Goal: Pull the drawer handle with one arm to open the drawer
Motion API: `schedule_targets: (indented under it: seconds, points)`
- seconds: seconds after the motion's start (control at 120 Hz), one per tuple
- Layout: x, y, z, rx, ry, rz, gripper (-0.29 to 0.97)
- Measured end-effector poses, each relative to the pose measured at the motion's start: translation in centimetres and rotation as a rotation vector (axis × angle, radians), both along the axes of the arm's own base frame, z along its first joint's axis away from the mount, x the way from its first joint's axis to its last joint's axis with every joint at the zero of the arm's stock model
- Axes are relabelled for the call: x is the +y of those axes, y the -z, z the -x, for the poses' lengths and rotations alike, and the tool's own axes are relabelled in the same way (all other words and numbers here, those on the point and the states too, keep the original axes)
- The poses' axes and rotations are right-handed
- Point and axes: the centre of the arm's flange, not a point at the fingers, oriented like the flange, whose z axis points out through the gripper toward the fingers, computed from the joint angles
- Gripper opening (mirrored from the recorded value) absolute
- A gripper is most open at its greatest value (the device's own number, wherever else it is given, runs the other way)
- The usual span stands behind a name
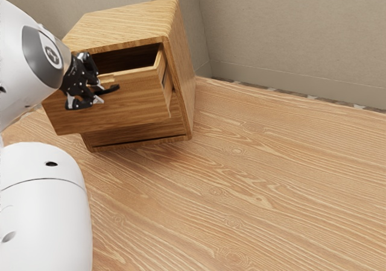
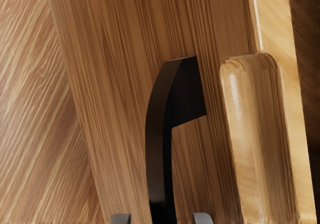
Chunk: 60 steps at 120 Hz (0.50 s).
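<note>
Standing pulled partway out of the cabinet [image 1: 180, 47], the drawer [image 1: 114, 105] is seen with its front projecting toward the exterior view's left and its dark interior exposed behind the front panel. It is the upper of two fronts; the lower one is seen set back in the cabinet body beneath it. The black handle [image 2: 167, 134] is mounted on the drawer front and curves outward from the wood. The gripper [image 1: 84, 89] is placed at the handle, against the drawer front. In the wrist view the two grey fingers [image 2: 202, 218] are seen parted, one on each side of the handle, with strips of wood grain visible between each of them and the handle, so the handle is straddled rather than clamped. The white arm [image 1: 36, 60] is brought in from the exterior view's left. The cabinet is set on a wood-grained surface [image 1: 259, 180], close to a corner formed by plain beige walls [image 1: 289, 23].
</note>
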Motion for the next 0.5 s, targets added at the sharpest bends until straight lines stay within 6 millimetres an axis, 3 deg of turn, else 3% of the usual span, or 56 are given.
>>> schedule_targets:
  seconds: [0.5]
  points:
    - [-0.8, 0.2, 1.2, -0.003, -0.016, 0.000, 0.06]
